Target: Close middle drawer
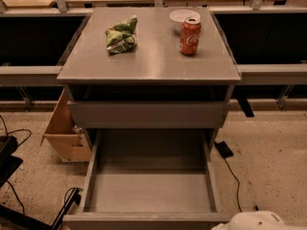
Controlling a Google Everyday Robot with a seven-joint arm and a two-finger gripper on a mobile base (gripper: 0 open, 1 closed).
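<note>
A grey metal cabinet [148, 56] stands in the middle of the camera view. The middle drawer [148, 190] is pulled far out toward me. Its shallow rectangular tray is bare, and its flat front edge [144, 219] lies at the bottom of the view. Above it sits another grey drawer front [148, 114], just under the cabinet top. My gripper is out of view. Only a white rounded part of my arm [254, 222] shows at the bottom right, beside the drawer's front right corner.
On the cabinet top lie a green crumpled bag [121, 34], a red soda can [190, 36] and a white bowl [182, 17]. A cardboard box [64, 133] stands left of the cabinet. Cables [232, 176] run on the floor at both sides. Dark benches flank the cabinet.
</note>
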